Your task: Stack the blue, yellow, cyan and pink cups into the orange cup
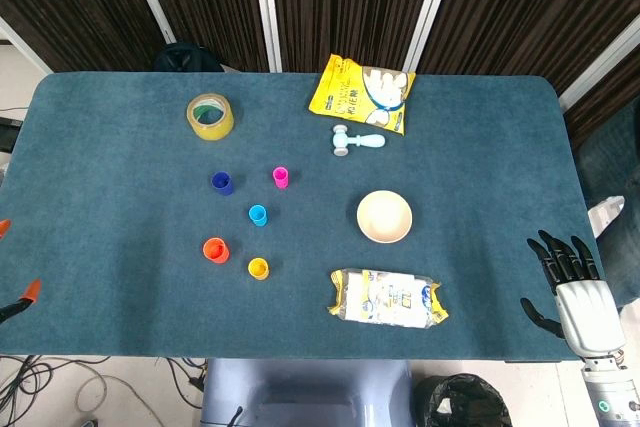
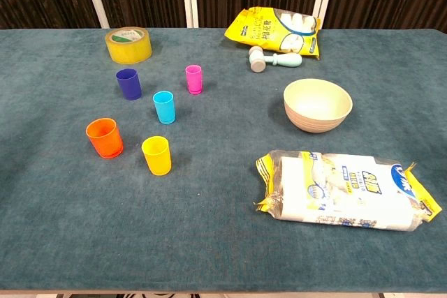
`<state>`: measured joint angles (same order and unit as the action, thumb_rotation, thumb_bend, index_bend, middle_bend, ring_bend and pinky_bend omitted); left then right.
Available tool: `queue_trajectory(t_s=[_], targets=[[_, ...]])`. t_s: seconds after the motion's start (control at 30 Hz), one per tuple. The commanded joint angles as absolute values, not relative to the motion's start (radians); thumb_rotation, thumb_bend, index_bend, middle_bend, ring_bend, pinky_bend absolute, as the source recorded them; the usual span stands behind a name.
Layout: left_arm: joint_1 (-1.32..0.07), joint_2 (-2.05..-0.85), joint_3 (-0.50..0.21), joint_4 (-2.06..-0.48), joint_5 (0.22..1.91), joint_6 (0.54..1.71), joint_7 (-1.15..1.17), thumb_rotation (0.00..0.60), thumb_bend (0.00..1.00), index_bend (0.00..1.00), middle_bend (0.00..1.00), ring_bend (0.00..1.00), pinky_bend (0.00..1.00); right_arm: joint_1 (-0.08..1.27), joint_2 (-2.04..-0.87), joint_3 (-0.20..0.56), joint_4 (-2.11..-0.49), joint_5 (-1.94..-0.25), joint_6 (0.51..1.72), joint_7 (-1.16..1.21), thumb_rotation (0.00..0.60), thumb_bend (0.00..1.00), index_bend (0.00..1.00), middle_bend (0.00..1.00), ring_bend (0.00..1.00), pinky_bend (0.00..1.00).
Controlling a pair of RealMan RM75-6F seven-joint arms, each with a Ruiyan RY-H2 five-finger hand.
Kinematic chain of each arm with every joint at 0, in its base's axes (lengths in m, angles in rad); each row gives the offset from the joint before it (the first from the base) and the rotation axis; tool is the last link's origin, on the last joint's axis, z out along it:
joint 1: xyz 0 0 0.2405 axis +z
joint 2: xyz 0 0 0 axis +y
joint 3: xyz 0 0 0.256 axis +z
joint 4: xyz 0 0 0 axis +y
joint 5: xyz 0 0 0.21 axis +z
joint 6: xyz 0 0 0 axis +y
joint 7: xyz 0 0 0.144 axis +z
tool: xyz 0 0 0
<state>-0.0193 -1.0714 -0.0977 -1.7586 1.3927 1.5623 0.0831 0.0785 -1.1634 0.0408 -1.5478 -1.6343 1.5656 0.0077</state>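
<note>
Orange cup (image 1: pixel 215 249) stands upright left of table centre, yellow cup (image 1: pixel 258 268) just beside it at 4 o'clock | your right hand (image 1: pixel 572 285) hangs spread, empty, well apart at 3 o'clock | left hand barely visible, state untellable, likely nearer.

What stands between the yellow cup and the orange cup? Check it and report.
Nothing visible. The yellow cup stands upright just beside the orange cup, apart from it, with only bare table between them. The cyan cup and blue cup stand farther back, off that line.
</note>
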Motion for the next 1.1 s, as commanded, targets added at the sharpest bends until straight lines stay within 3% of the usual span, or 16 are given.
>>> queue_trajectory(t_s=[0.03,0.93,1.1], targets=[[-0.019,-1.071,-0.098,-1.758,1.392,1.562,0.083,0.600,0.23,0.11,0.04,0.00,0.00,0.079,-1.164,0.041,-1.548,-1.633,1.565,0.007,0.600,0.32,0.12,0.08,0.12,0.04],[-0.032,-1.072,-0.098,-1.750,1.392,1.535,0.054,0.600,0.23,0.11,0.04,0.00,0.00,0.075,-1.159,0.045,-1.558,-1.620,1.568,-0.002,0.600,0.32,0.12,0.08,0.12,0.04],[-0.085,-1.066,-0.118,-1.723,1.385,1.454,0.015,0.600,0.22,0.11,0.05,0.00,0.00,0.071,-1.157,0.047,-1.563,-1.617,1.573,-0.006,0.600,0.32,0.12,0.08,0.12,0.04]])
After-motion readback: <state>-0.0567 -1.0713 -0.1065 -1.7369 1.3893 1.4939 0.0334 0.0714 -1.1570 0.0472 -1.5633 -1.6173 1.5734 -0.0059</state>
